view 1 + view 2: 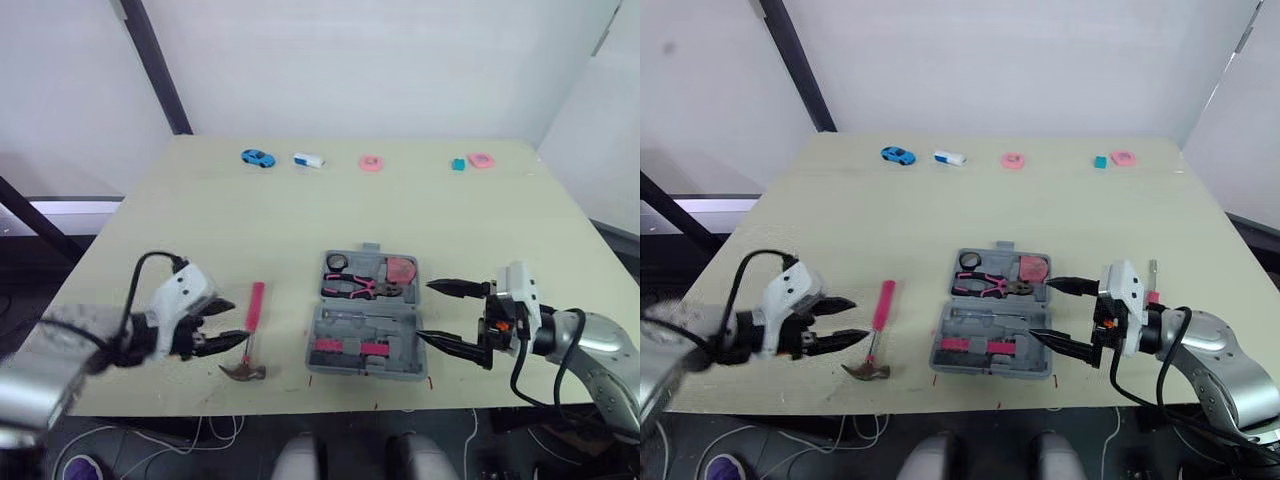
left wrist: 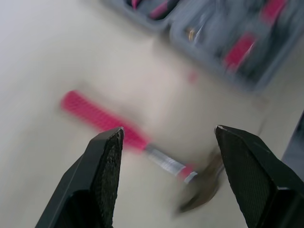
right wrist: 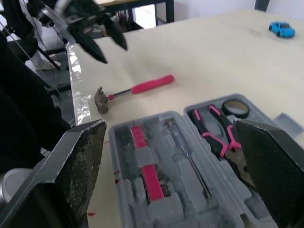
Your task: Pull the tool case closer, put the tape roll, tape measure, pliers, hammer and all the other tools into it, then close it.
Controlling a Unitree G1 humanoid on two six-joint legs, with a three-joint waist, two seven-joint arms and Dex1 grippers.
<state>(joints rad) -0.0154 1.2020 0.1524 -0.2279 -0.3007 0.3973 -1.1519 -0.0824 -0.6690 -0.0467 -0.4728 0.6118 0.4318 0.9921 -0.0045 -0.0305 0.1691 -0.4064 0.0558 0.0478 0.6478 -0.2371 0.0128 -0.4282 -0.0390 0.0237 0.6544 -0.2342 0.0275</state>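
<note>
- On the bench (image 1: 250, 230), near its front edge: tool case (image 1: 400, 325), grey, lying open with both halves flat; stiff plastic, probably light enough to slide.
- Right tool (image 1: 425, 310): fingers wide apart, holding nothing, tips just beside the case's right wall.
- Left tool (image 1: 238, 322): fingers apart, empty, just beside the hammer.
- Hammer (image 1: 251, 330): flat on the bench left of the case, outside it, head toward the front edge; rigid, likely head-heavy; best taken on the pink handle close to the head.
- Pliers (image 1: 352, 288), tape roll (image 1: 337, 262): lying in the case's rear half.
</note>
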